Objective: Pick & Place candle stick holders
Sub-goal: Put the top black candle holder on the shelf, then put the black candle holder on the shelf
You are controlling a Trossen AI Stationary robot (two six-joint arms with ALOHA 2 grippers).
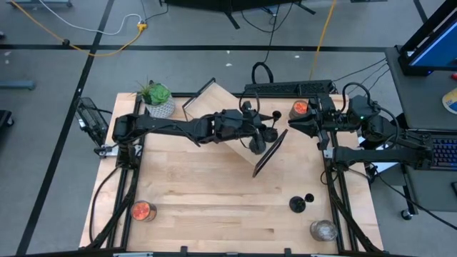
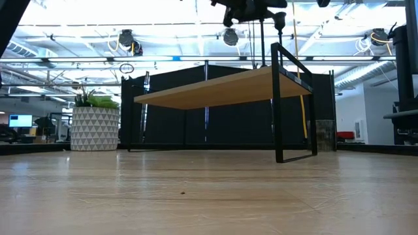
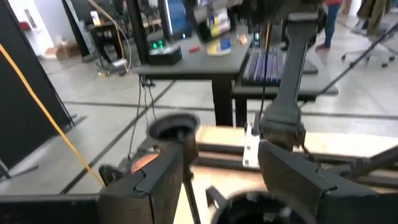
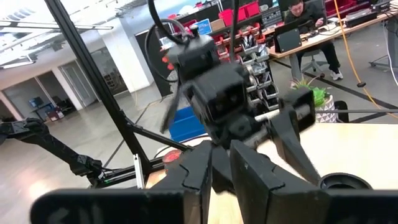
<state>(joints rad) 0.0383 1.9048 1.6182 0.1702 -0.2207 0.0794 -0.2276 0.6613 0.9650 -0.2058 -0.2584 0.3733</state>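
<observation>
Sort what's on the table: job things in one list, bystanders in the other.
Job: holder at the left pincer; one holder on the table; shelf.
Bystanders: plant, orange jars, clear jar.

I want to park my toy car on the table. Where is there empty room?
The biggest bare patch of table lies between the orange glass and the candle stick holder, away from the plant. It is crowded around the tilted little shelf, where the left gripper and right gripper meet.
</observation>
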